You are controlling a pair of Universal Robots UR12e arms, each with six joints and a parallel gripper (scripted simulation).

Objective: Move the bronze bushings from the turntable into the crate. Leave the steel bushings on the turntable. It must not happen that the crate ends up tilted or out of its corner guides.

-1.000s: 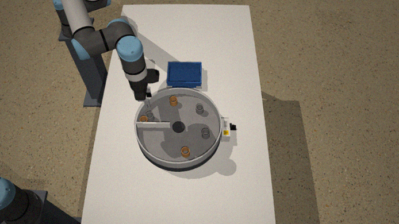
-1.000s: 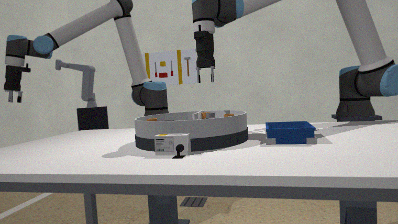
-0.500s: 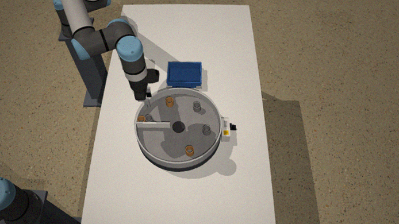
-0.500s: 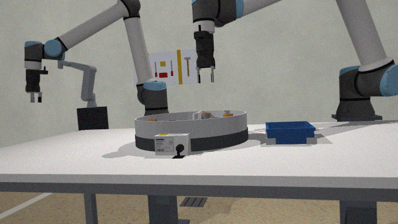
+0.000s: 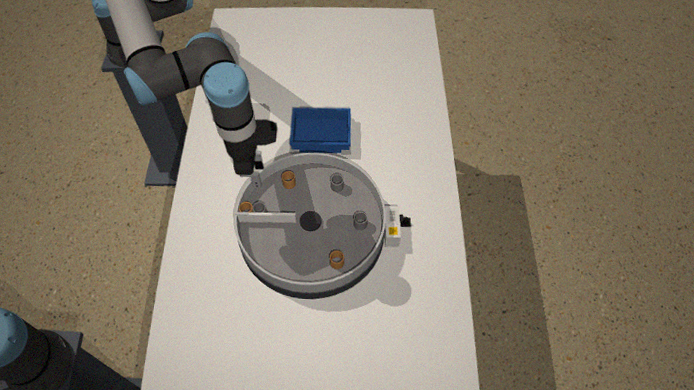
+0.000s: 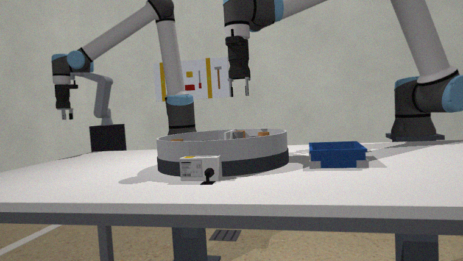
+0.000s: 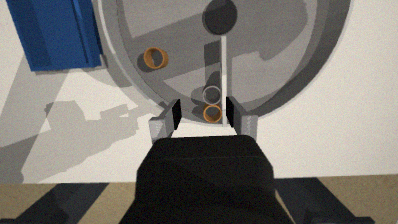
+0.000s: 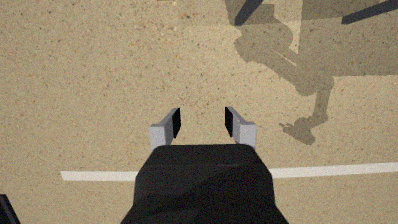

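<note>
The grey turntable carries three bronze and three steel bushings. One bronze bushing touches or nearly touches a steel bushing beside the white divider. A second bronze bushing is on the crate side, a third on the far side. The blue crate looks level between its corner guides. My left gripper is open and empty, high above the turntable. My right gripper is open and empty.
The turntable has a raised rim and a black hub. A white control box with a black knob stands against it, on the side away from the arm bases. The right wrist view shows only floor below the right gripper.
</note>
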